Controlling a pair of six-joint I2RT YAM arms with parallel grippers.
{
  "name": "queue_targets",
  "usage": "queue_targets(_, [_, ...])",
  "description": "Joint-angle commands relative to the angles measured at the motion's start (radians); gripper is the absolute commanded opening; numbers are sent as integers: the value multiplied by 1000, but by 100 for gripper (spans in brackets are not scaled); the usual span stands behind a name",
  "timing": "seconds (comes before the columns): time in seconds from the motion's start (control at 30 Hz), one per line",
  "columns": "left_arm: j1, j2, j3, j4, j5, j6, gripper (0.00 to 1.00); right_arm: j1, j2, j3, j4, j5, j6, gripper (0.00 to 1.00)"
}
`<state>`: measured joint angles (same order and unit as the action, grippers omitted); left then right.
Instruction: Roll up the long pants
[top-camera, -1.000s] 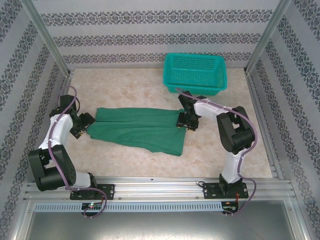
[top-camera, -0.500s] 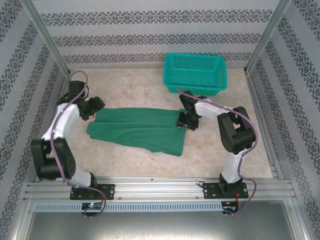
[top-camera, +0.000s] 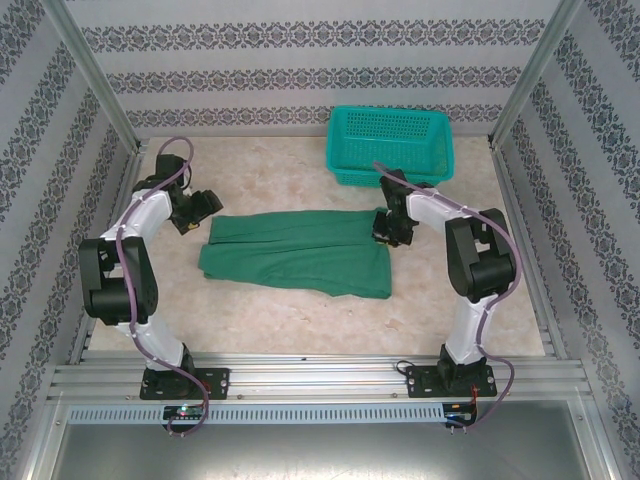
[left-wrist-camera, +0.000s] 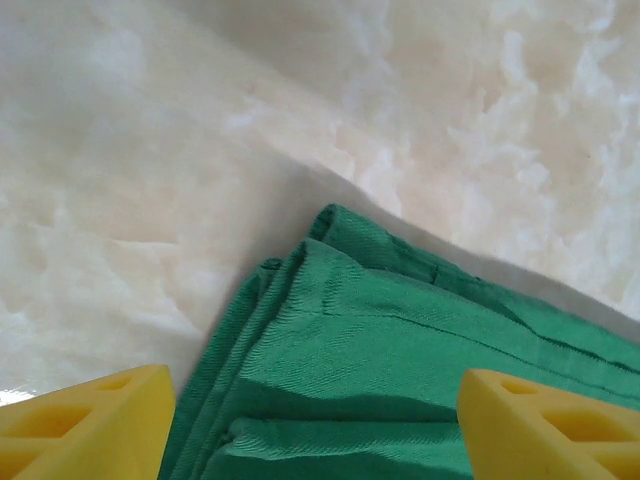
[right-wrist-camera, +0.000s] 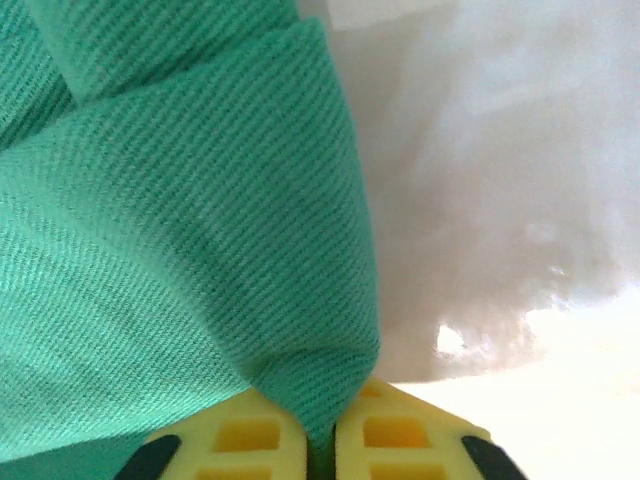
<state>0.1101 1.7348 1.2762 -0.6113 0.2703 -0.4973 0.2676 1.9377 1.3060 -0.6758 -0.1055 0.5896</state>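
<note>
Top external view: the long pants lie flat on the tabletop, in its middle, as one dark green band that goes from left to right between the two arms. A faint line runs along the length of the band. The left hand is at the far left corner of the band, just beside it. The right hand is at the far right corner, on the edge of the cloth. The teal basket stands upright on the far right part of the tabletop, behind the right hand and apart from the pants.

Left wrist view: the two yellow fingers are spread wide, one in each lower corner of the picture, and they grip nothing. In the gap between them lies a corner of the pants, where several layers of cloth lie one upon another, with bare tabletop around this corner. Whether the fingers touch the cloth, I cannot tell.

Right wrist view: the fingers of the right hand are pressed together, and they pinch a fold of the green cloth between their tips. From the tips the cloth goes up and to the left as a thick fold, and to the right of it there is the pale tabletop.
</note>
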Motion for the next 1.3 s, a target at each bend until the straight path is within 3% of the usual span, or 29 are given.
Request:
queue_targets(0.0, [-10, 62, 25, 34, 10, 37, 75, 27, 49, 44, -49, 26, -10, 17])
queue_targets(0.07, [-13, 97, 42, 49, 18, 42, 71, 28, 58, 39, -41, 17, -1, 18])
queue_targets(0.23, [-23, 184, 86, 69, 32, 50, 39, 27, 48, 18, -30, 20, 9, 18])
queue_targets(0.4, [-31, 239, 116, 69, 46, 52, 38, 28, 32, 6, -29, 24, 7, 18])
queue_targets(0.43, [-33, 243, 122, 69, 49, 56, 31, 28, 29, 4, -28, 24, 11, 18])
queue_targets(0.47, [-34, 243, 122, 68, 42, 52, 6, 29, 26, 1, -24, 26, 12, 18])
queue_targets(0.5, [-35, 237, 117, 73, 32, 46, 0, 29, 24, -2, -21, 26, 13, 18])
queue_targets(0.67, [-37, 173, 101, 85, -5, 26, 0, 32, 23, -2, -19, 30, 20, 18])
queue_targets(0.93, [-35, 89, 144, 63, -157, 18, 0, 28, 26, -1, -22, 56, 18, 15])
queue_targets(1.1, [-37, 196, 269, 33, -182, 24, 0, 23, 28, -4, -3, 50, 24, 11])
queue_targets(1.27, [-46, 321, 373, 19, -129, 9, 0, 24, 38, -7, 8, 37, 26, 11])
